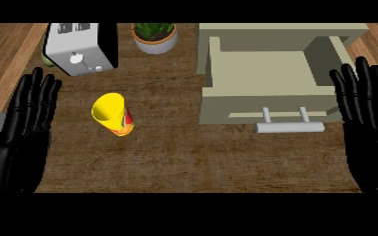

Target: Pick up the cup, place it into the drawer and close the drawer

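You will find the yellow cup (112,114) standing on the counter (192,155), left of the pulled-out drawer (269,80). Your left robot hand (26,125) and right robot hand (360,115) rest open at the edges, fingers straight, holding nothing.

Yellow plastic cup (112,114) at eight o'clock; open beige box drawer (269,82) at two; silver metal toaster (81,47) at eleven; potted green plant (154,36) at twelve.

- One view only, from the robot's head, looking steeply down onto the tabletop (184,160).
- The open drawer (269,77) lies upper right in the frame; tabletop extends leftward and toward the lower edge from it.
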